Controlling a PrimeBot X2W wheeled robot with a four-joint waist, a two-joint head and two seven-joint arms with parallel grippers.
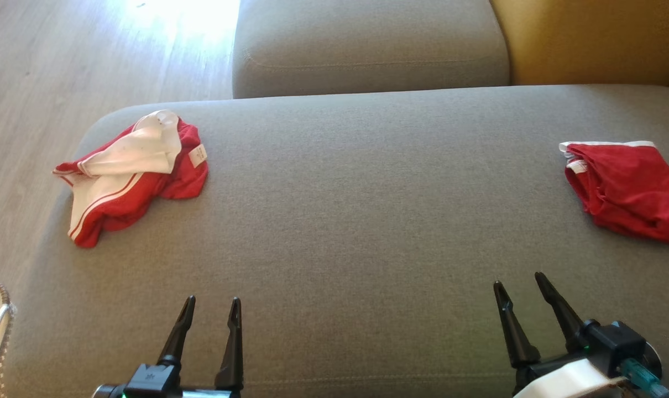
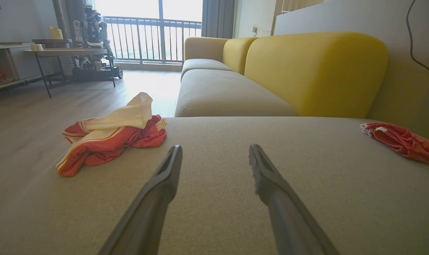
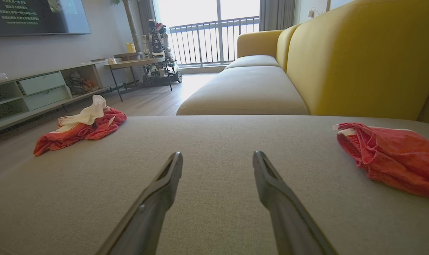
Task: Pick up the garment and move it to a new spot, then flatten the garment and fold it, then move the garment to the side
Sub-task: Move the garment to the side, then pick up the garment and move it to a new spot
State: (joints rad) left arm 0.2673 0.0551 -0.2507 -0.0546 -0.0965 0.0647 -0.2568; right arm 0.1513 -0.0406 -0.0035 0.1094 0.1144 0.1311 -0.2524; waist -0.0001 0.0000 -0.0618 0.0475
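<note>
Head view. Left jaws, right jaws: both spread wide, empty, high over the near edge of the broad grey fabric sofa cushion. Step in hand, judged: first pick-up, not yet begun. Crumpled red-and-white cloth garment: far left corner of the cushion, well apart from both. Next move likely calls for a left-arm reach and a pinch on a raised fold. Second red garment with white trim: right edge, flatter. Beyond: yellow sofa backrest, pale wood floor.

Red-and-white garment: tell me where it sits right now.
In the head view the red-and-white garment lies crumpled at the far left corner of the grey cushion, ahead of the left end effector.
</note>
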